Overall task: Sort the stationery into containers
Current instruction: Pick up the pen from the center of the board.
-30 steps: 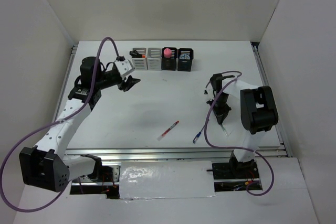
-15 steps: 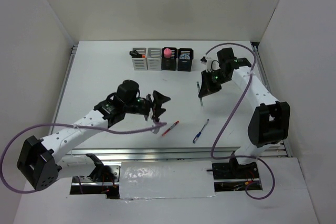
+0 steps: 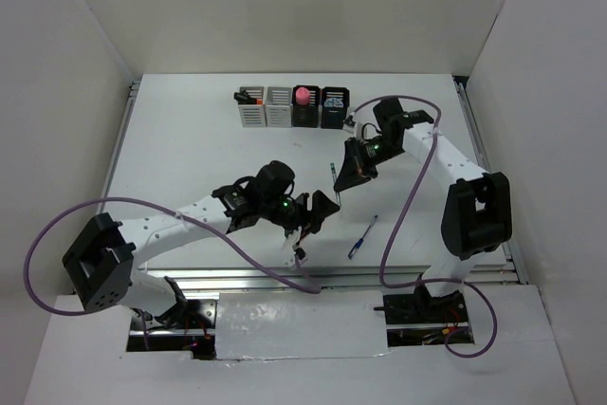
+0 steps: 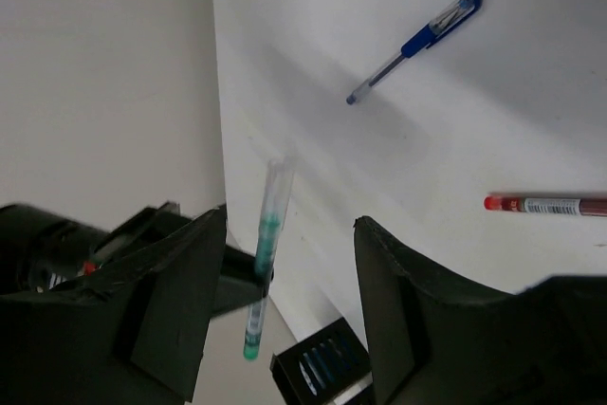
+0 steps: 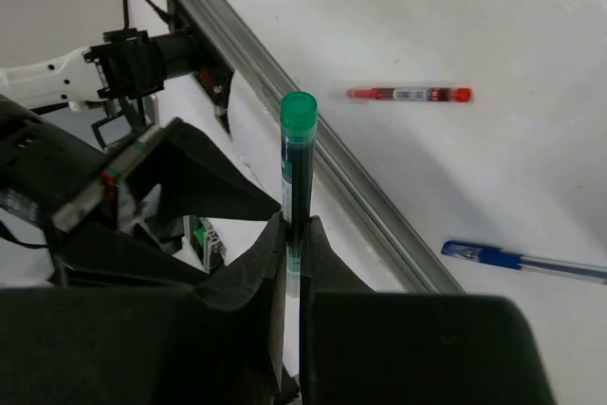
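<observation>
Left gripper: released. Jaws are seen wide apart in its wrist view with the green-capped pen between them but not gripped; it is held over the table at the near middle.
Right gripper: clenched on the green-capped pen. The barrel is pinched between the fingertips, and the cap end sticks out past them.
Green-capped pen: carried off the table, in front of the black holders and apart from them, close to the left gripper in the top view.
Red pen: laid flat on the table next to the left gripper; mostly hidden from above by the left arm.
Blue pen: laid flat on the table toward the near edge, to the right of the left gripper — not touched by either gripper.
Containers: four joined in a row at the far edge — two light grey on the left, two black on the right.
Contents: a pink-capped item is seen in the left black holder and an orange-tipped item at the leftmost grey one; the rest cannot be told.
</observation>
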Available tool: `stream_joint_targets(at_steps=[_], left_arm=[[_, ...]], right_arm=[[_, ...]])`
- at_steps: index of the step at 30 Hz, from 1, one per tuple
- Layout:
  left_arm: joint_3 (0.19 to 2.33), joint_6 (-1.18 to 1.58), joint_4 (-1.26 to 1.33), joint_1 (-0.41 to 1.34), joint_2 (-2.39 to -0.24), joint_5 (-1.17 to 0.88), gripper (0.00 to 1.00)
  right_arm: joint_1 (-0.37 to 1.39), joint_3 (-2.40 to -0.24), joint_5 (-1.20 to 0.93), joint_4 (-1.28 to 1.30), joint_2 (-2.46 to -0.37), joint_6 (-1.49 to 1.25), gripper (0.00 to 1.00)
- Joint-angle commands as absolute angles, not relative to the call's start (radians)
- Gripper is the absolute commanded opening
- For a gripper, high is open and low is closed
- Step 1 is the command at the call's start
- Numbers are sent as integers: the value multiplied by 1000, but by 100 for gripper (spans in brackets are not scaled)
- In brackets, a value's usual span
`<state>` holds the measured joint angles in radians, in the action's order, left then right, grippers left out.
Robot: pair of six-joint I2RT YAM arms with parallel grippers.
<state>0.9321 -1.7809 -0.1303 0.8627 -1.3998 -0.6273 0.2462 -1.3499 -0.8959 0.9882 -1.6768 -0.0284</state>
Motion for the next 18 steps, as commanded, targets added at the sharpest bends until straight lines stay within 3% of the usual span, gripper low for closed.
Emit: stream_joint_targets(at_steps=[1, 10, 13, 15, 16, 18], left_arm=[[979, -1905, -149, 894, -1442, -629, 69], [1032, -1985, -193, 917, -1526, -562, 60], [1035, -1990, -192, 930, -1540, -532, 46], [1032, -1982, -177, 937, -1542, -517, 31], [1020, -1961, -163, 937, -1537, -514, 13], [997, -1974, -131, 945, -1513, -512, 2]], right_arm=[[273, -1347, -957, 999, -1684, -64, 0], [324, -1356, -936, 1005, -1700, -72, 0], [347, -1367, -924, 1006, -1701, -63, 0], [357, -1373, -923, 1017, -1706, -57, 0], [359, -1377, -922, 1020, -1709, -45, 0], [360, -1387, -916, 1026, -1721, -32, 12]])
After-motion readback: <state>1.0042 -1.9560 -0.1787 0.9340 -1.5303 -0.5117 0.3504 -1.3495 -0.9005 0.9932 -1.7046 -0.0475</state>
